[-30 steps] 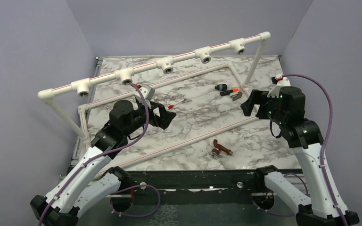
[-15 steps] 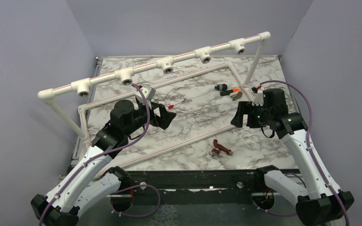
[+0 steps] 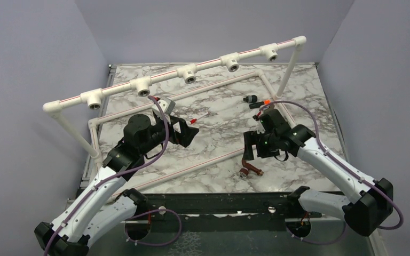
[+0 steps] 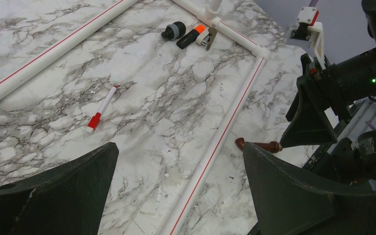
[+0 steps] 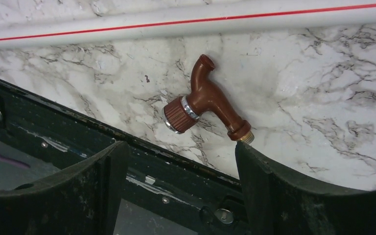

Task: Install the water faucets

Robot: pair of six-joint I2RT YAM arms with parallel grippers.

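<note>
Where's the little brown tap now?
The small reddish-brown bent-spout tap lies on the marble table by its near edge, just ahead of the right fingers.

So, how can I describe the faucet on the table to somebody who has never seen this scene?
Look at the near edge of the marble table, in front of the low white pipe with the red stripe. There lies the faucet, near the right hand. It is the only reddish-brown piece: bent spout, ribbed knob with a silvery ring.
</note>
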